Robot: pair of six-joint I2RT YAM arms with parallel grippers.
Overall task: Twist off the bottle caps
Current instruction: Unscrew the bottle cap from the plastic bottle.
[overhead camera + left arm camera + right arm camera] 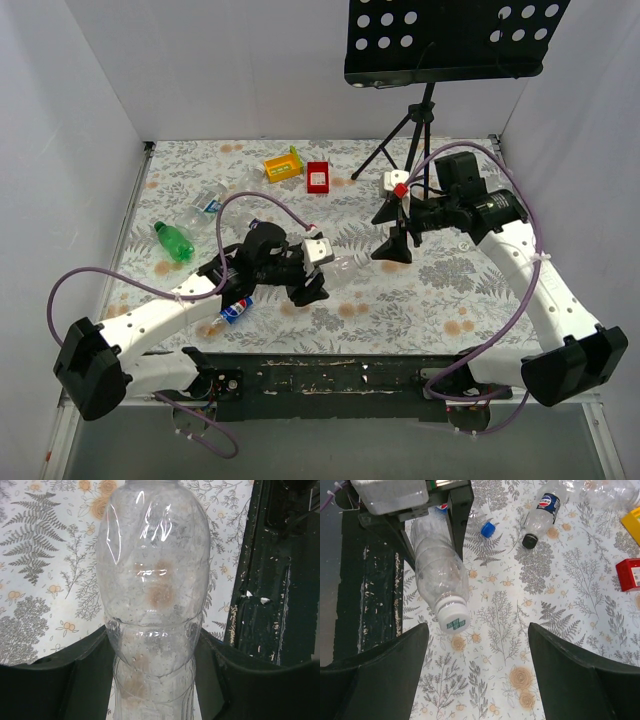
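My left gripper (155, 680) is shut on the body of a clear plastic bottle (152, 580), which it holds off the table near the centre (348, 265). The bottle's white cap (453, 617), marked with green lettering, points toward my right gripper (477, 680). That gripper stands open, its fingers (385, 670) wide apart and clear of the cap, which sits just ahead of the left finger. In the top view the right gripper (392, 250) hangs just right of the bottle's neck. A clear bottle with a blue cap (488, 528) lies on the table. A Pepsi bottle (542, 512) with a dark cap (530, 541) lies nearby.
A green bottle (175, 240) and clear bottles (205, 205) lie at the left. A yellow tray (283, 163) and a red tray (318, 176) stand at the back. A tripod (405, 140) with a black perforated stand stands at the back right. The dark base rail (320, 375) runs along the near edge.
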